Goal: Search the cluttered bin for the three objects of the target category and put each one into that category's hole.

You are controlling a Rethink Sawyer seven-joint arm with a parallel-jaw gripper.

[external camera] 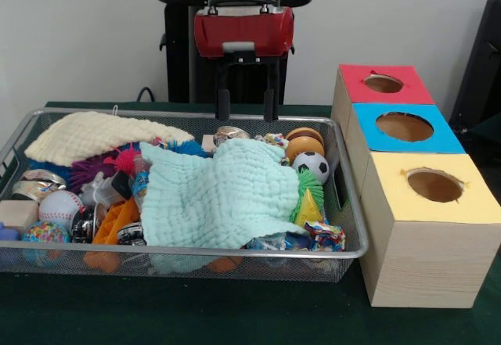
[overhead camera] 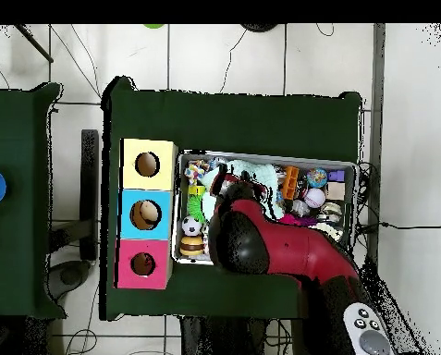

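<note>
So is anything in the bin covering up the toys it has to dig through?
Yes. A mint-green cloth lies spread over the middle of the bin, below the open fingers, and a cream cloth covers one far corner.

The mint cloth [external camera: 223, 192] hides toys beneath; the arm [overhead camera: 270, 242] covers the bin's [external camera: 351, 204] middle overhead.

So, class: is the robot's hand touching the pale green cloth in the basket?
Apart. In the front view the open hand hangs above the basket's far rim, with a clear gap down to the green cloth.
</note>
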